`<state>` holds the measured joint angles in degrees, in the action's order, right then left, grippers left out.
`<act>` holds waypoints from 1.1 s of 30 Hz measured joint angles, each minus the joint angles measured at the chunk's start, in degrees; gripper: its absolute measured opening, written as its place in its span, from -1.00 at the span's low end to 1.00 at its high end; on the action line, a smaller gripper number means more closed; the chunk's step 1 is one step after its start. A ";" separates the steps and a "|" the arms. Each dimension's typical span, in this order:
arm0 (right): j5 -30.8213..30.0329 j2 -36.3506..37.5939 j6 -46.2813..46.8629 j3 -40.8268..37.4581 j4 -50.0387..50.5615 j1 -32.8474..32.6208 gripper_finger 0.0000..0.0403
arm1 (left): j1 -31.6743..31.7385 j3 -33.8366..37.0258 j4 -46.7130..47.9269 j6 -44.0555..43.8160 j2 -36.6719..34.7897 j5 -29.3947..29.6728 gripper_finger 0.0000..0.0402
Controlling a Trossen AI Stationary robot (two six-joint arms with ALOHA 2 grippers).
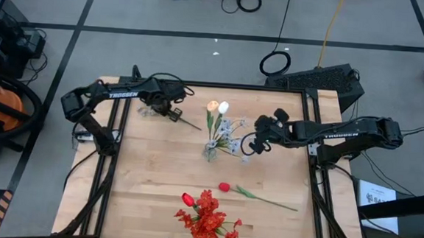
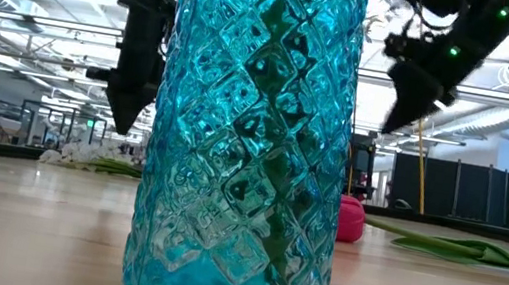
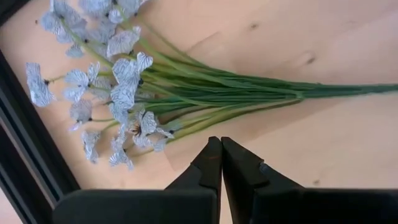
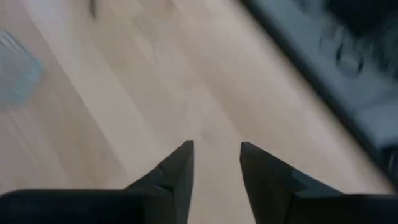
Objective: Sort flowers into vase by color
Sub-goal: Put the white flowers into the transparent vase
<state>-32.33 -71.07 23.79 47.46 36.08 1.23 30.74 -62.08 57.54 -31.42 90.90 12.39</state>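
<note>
A pale bluish-white spray [image 3: 118,93] lies flat on the table's far left part [image 1: 156,110]. My left gripper [image 3: 220,152] hangs shut just above it, beside its stems, touching nothing [image 1: 174,111] [image 2: 125,113]. A clear vase [image 1: 210,151] at mid-table holds white and peach tulips [image 1: 218,107] and pale blossoms [image 1: 231,130]. My right gripper [image 4: 216,155] is open in the air just right of that vase [image 1: 255,140] [image 2: 407,100]. One red tulip [image 1: 225,187] [image 2: 350,220] lies on the table. Red clustered blooms [image 1: 207,220] stand in the blue vase [image 2: 245,141] at the near edge.
The table has a black frame along its edges [image 3: 25,155]. The red tulip's stem and leaf [image 2: 461,250] reach toward the table's right side [image 1: 273,202]. Bare wood lies at the near left [image 1: 142,181] and far right [image 1: 286,109].
</note>
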 joint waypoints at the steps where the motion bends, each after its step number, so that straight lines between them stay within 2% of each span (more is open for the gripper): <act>1: 1.26 0.00 2.42 0.00 2.72 0.33 -0.47 | -0.02 0.00 -0.05 0.49 -0.43 -0.03 -0.91; 6: 6.85 0.00 8.61 0.00 14.66 1.21 -0.82 | 0.00 0.00 -0.13 3.41 -1.31 -0.04 -0.91; 8: 8.55 0.00 8.76 -0.67 14.54 2.23 -0.95 | 0.00 0.00 -0.33 3.71 -1.40 -0.03 -0.91; 12: 12.20 0.03 8.61 -4.91 7.80 7.31 -0.97 | -0.04 0.00 -1.53 3.34 -1.38 -0.29 -0.91; 16: 21.13 0.02 2.68 -10.73 -4.34 14.46 -0.99 | -0.24 0.00 -1.70 3.25 -1.38 -0.94 -0.91; 20: 28.74 0.03 -6.62 -12.56 -12.97 20.70 -1.00 | -0.40 0.00 -1.66 -0.33 -1.38 -1.71 -0.91; 25: 47.46 2.96 -15.03 -9.10 -14.43 25.72 -1.00 | -1.07 0.00 -1.64 -8.53 -1.38 -1.80 -0.91; 27: 49.54 5.28 -20.15 -7.90 -13.24 26.25 -1.00 | -1.68 0.00 -1.67 -13.29 -1.38 -1.80 -0.91; 31: 46.65 8.59 -31.25 -7.58 -14.89 31.21 -1.00 | -2.37 0.00 -3.80 -21.74 -1.38 -1.78 -0.91; 33: 51.14 8.46 -35.08 -7.54 -15.40 35.76 -1.00 | -2.70 -0.02 -5.37 -27.24 -1.38 -1.77 -0.91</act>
<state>18.81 -62.61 -11.29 39.92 20.68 36.99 28.04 -62.11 52.17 -58.66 89.52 10.62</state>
